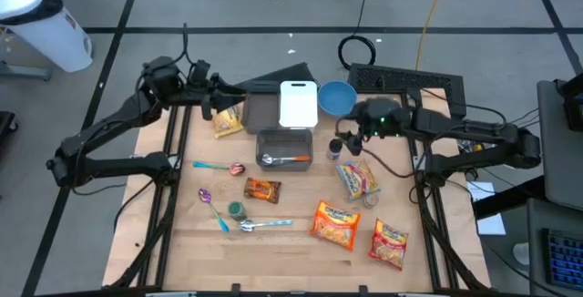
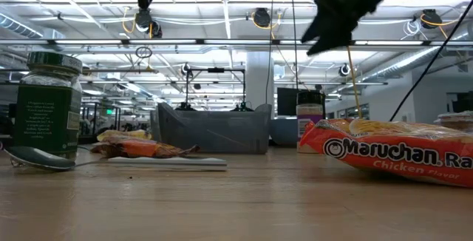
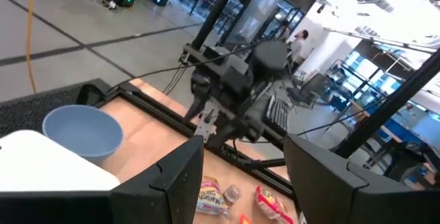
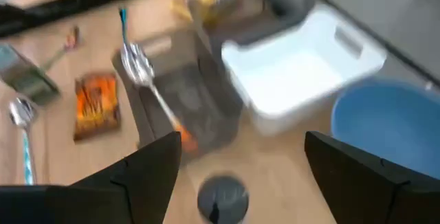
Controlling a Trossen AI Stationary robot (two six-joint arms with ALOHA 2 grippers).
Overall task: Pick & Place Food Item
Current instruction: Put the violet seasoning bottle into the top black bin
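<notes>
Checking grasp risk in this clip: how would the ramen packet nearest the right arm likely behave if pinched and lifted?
The ramen packet lies flat, so it probably feels light. Its crinkled wrapper would likely flex and slip somewhat. The open right pincer hovers beside it, over a small jar.

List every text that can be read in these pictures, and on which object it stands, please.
"Maruchan Ra", "Chicken Flavor": ramen packet, low view.
Glass jar label: print too small to read.
Other packets in the high view: too small to read.
</notes>
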